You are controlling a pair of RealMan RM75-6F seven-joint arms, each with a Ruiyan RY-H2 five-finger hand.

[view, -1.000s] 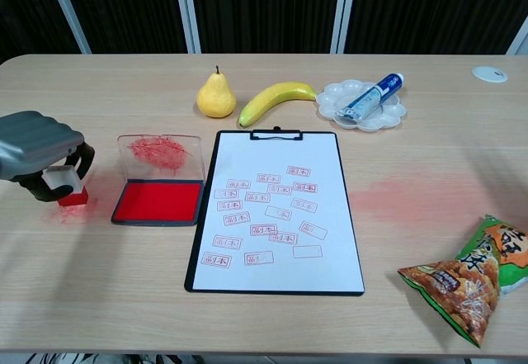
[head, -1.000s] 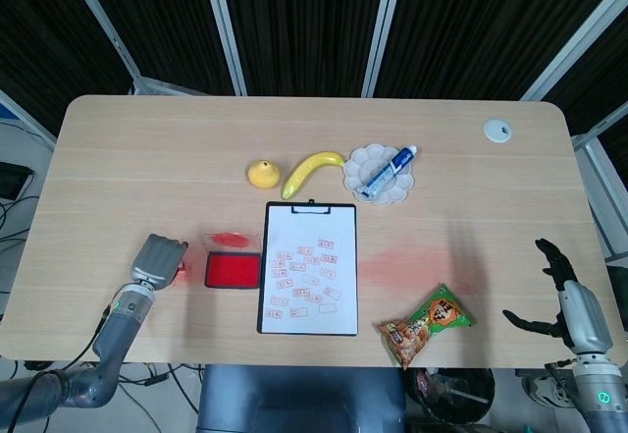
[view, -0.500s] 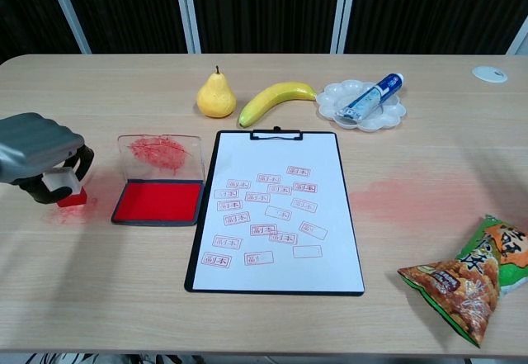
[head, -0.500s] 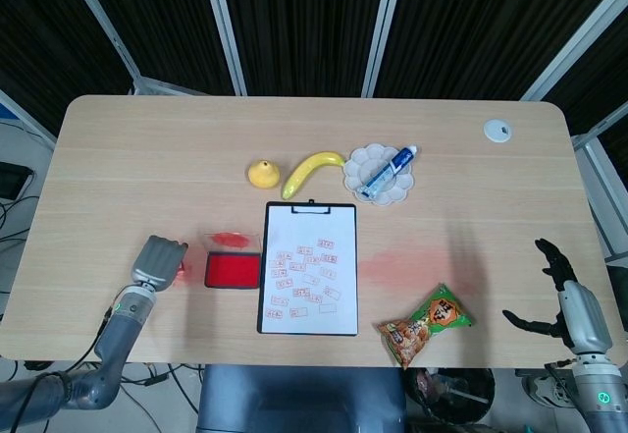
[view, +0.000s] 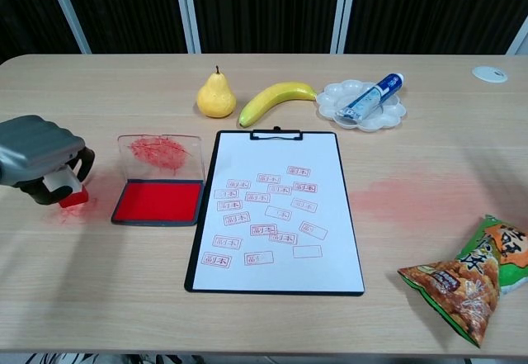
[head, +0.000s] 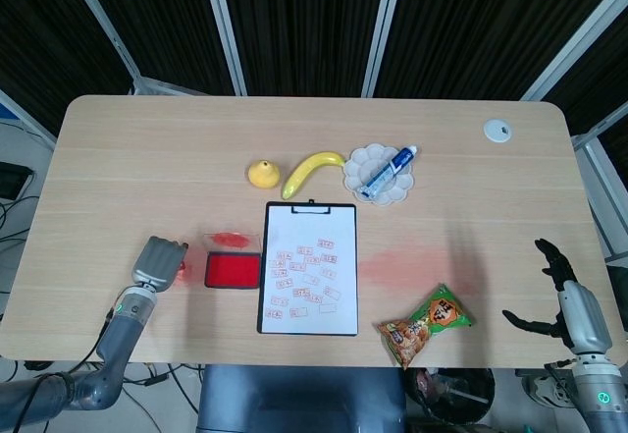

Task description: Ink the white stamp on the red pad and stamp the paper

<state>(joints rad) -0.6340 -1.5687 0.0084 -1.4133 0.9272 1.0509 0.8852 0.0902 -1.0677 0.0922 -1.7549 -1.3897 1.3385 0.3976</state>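
My left hand (view: 37,153) sits low at the table's left edge, knuckles up, with its grey fingers curled down around the small white stamp with a red base (view: 66,189), which rests on the tabletop inside a smear of red ink. The stamp is just left of the open red ink pad in its dark tray (view: 158,201), whose clear lid (view: 161,152) stands hinged back. Beside the pad lies the black clipboard with white paper (view: 276,207), already covered in red rectangular stamp marks. From the head view my right hand (head: 559,300) hangs off the table's right corner, fingers spread apart and holding nothing, near the orange and green snack bag (head: 424,326).
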